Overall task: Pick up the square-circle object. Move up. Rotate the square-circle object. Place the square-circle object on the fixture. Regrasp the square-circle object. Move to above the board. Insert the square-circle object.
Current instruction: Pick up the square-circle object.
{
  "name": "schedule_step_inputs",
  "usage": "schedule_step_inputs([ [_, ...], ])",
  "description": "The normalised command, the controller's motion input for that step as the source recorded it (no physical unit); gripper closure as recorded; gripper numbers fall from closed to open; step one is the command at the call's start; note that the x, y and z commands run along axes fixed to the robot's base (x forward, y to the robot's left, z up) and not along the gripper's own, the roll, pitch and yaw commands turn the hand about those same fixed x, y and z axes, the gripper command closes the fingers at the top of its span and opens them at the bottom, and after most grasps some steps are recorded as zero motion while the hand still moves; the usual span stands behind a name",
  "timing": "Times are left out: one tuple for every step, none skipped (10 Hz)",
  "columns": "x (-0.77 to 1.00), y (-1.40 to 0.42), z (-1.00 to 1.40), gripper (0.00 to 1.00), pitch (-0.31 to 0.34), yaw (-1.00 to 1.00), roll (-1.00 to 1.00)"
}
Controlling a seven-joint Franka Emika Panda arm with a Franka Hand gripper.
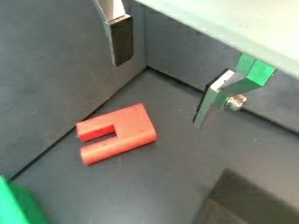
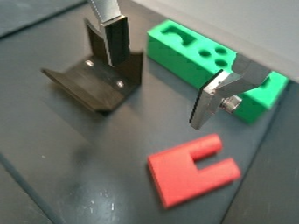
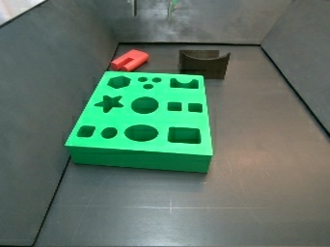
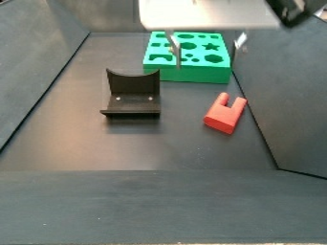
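The square-circle object [image 1: 117, 133] lies below the empty, spread pincer [image 1: 163, 77], fixture [image 2: 98, 82] nearby.

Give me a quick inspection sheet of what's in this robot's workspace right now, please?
Surface: dark grey floor, bare apart from the pieces.
Square-circle object: red, lying flat on the floor, untouched, prongs pointing toward the board in a side view.
Fixture: standing on the floor, nothing on it.
Board: green, flat, all visible holes unfilled.
Clutter: nothing seen.
Gripper: above the floor, open, nothing between the fingers; in both wrist views the red piece lies below it.
Cables: nothing seen.
Surroundings: dark walls around the floor.
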Motion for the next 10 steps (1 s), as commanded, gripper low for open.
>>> schedule_step_inputs([
  [-0.32,0.28,-0.69,0.00,0.229,-0.68,-0.12],
  [-0.32,0.13,-0.62,0.00,0.236,-0.63,-0.13],
  [-0.29,0.05,-0.57,0.00,0.233,-0.60,-0.16],
  [-0.29,0.00,-0.52,0.00,0.163,-0.52,-0.22],
  [-0.24,-0.04,-0.55,0.00,0.091,-0.42,-0.24],
  [-0.14,0.00,-0.54,0.00,0.054,-0.29,-0.27],
  [-0.09,0.00,-0.54,0.00,0.060,-0.20,-0.27],
  [-0.11,0.00,-0.29,0.00,0.027,-0.02,-0.02],
  [-0.19,0.00,-0.40,0.00,0.000,-0.02,-0.03],
  [-0.16,0.02,-0.51,0.00,-0.056,-0.03,-0.08],
])
